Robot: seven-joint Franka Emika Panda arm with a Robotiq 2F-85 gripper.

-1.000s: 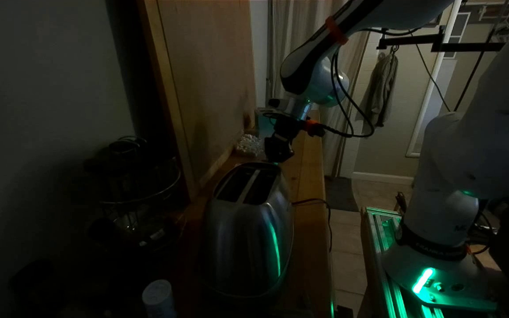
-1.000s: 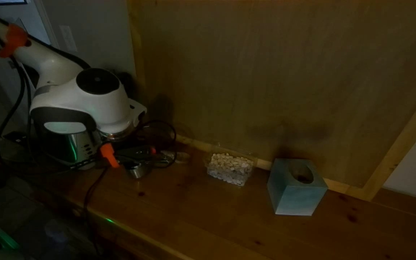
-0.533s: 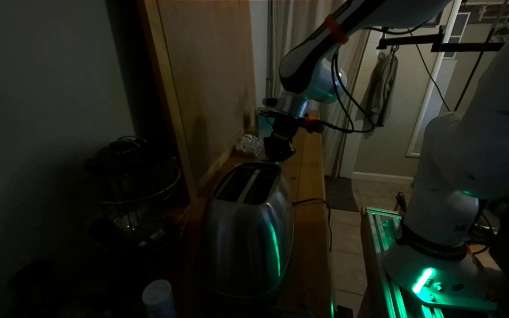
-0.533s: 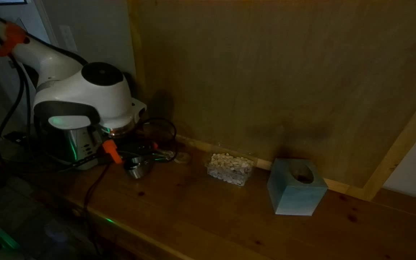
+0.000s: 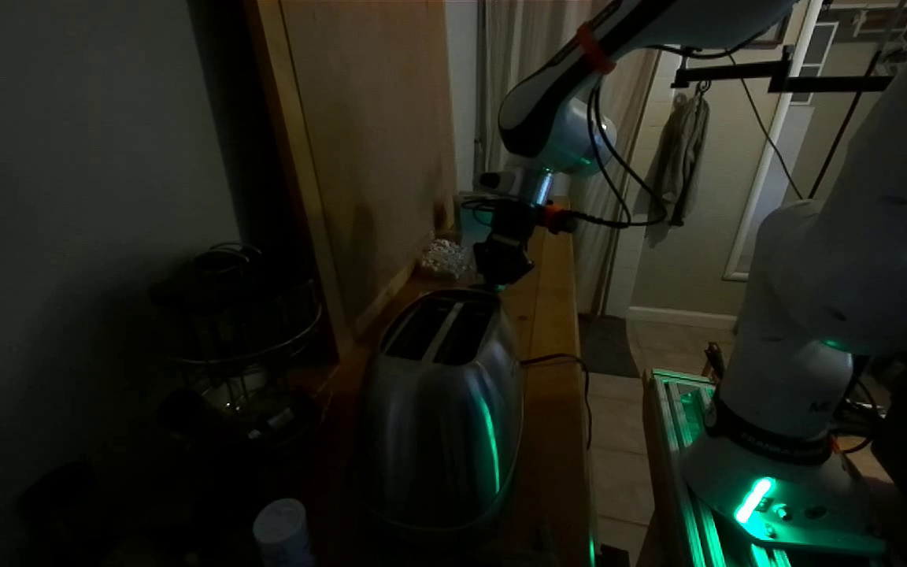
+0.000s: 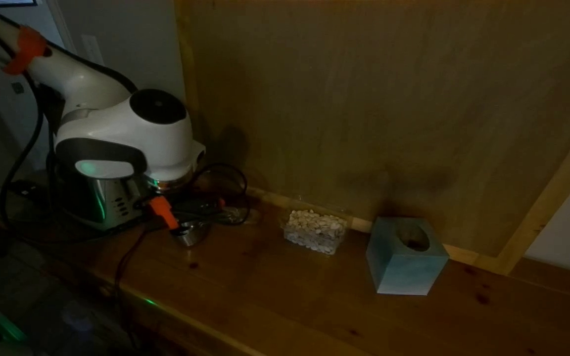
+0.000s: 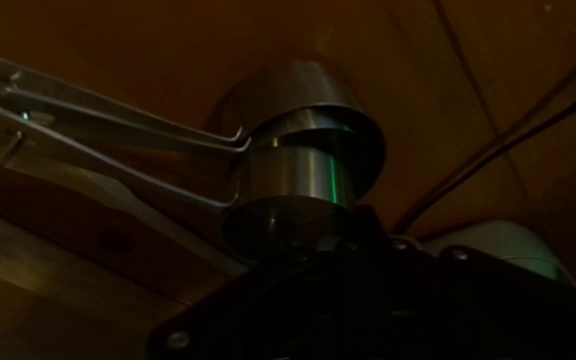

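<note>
Wrist view: the jaws stand closed together at the rim of the stacked silver metal measuring cups (image 7: 295,172); it is too dark to tell whether they pinch it. The cups are just beside a two-slot metal toaster (image 5: 446,433), between the robot-side edge of the brown wooden tabletop (image 6: 314,306) and an upright wooden panel (image 6: 389,99). The room is dim.

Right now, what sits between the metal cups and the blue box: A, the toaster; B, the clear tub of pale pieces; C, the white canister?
B: in an exterior view the tub sits with the metal cups on one side and the blue box on the other.
</note>
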